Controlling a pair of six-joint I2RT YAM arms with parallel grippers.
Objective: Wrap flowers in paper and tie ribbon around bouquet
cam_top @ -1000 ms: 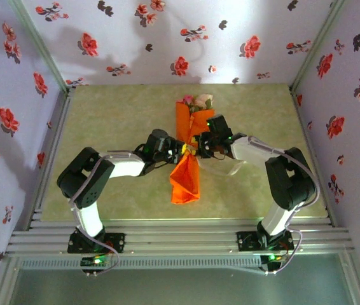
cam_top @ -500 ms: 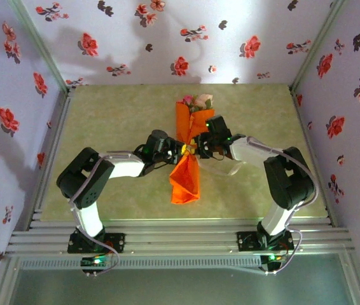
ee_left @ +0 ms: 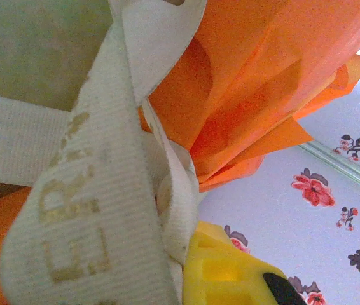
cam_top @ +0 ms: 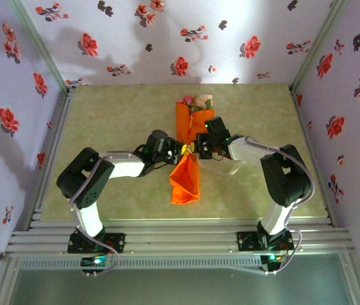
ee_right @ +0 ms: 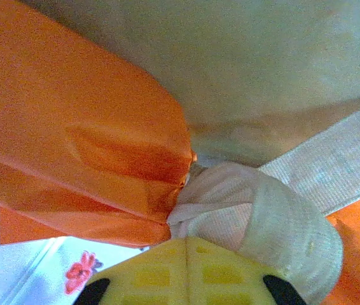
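The bouquet (cam_top: 186, 171) lies on the table as an orange paper cone, with pink and cream flowers (cam_top: 196, 100) at its far end. My left gripper (cam_top: 175, 151) and right gripper (cam_top: 200, 147) meet at its pinched middle from either side. In the left wrist view the cream ribbon (ee_left: 91, 210), with gold lettering, presses against my yellow fingertip (ee_left: 231, 273) beside the orange paper (ee_left: 263, 82). In the right wrist view my right gripper (ee_right: 186, 244) is shut, pads together, with the ribbon knot (ee_right: 250, 210) bunched right at the tips against the paper (ee_right: 72, 146).
A loose ribbon tail (cam_top: 231, 169) trails on the green table (cam_top: 116, 114) right of the bouquet, under the right arm. Flower-print walls (cam_top: 14, 95) enclose the table on three sides. The metal rail (cam_top: 180, 238) runs along the near edge.
The right arm has shifted slightly left, bringing its gripper closer to the pinched middle. The left arm and the bouquet have hardly moved.
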